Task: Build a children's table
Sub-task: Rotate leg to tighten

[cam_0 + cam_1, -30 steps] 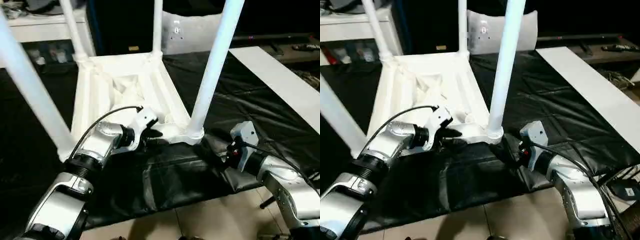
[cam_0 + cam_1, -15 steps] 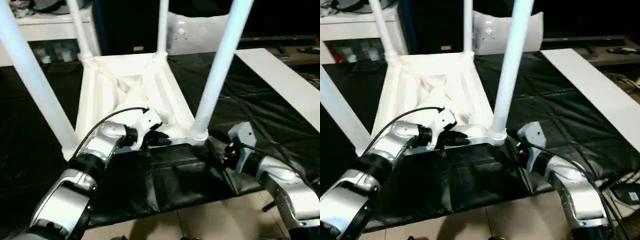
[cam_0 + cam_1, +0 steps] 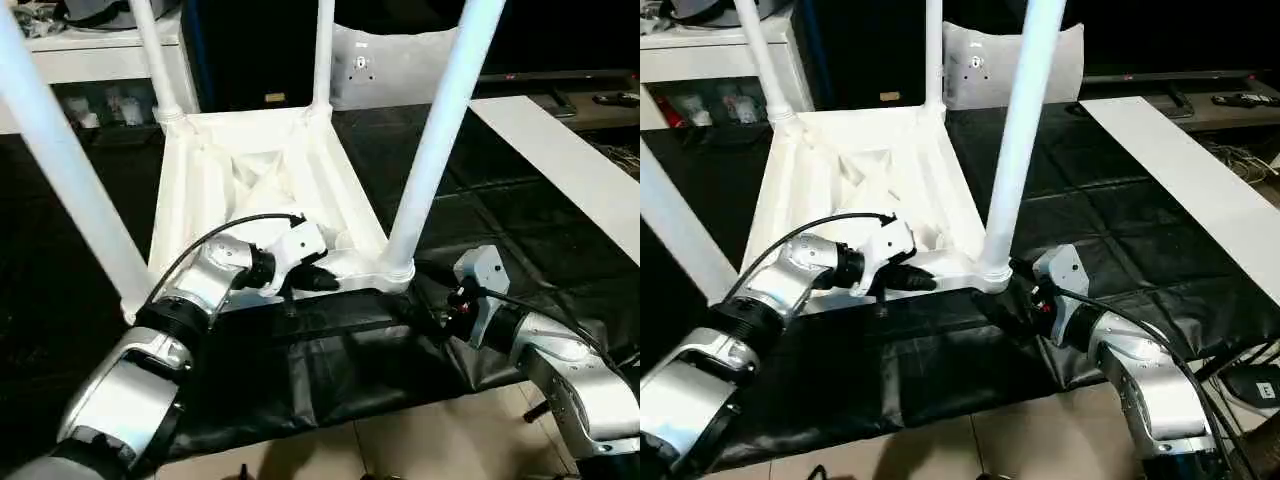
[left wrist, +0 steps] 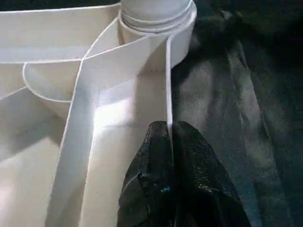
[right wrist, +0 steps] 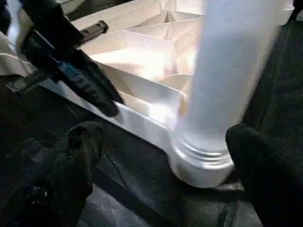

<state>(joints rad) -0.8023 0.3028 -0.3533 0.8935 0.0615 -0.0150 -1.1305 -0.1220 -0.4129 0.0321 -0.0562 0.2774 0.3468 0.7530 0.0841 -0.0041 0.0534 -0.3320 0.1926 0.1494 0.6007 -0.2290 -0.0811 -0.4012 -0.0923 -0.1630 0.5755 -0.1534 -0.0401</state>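
Closed since earlier: left gripper [image 4: 169, 130] now pinches tabletop [image 3: 262, 170] near rim, upside down on black mat [image 3: 330, 360]; leg [image 3: 432, 150] tops cut off. Right gripper [image 5: 161, 142] gapes, straddling corner socket [image 5: 201, 161]

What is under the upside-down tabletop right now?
A black sheet covers the work table beneath the tabletop, showing on every side of it. Whatever lies directly under the tabletop is hidden. The left gripper pinches its near rim.
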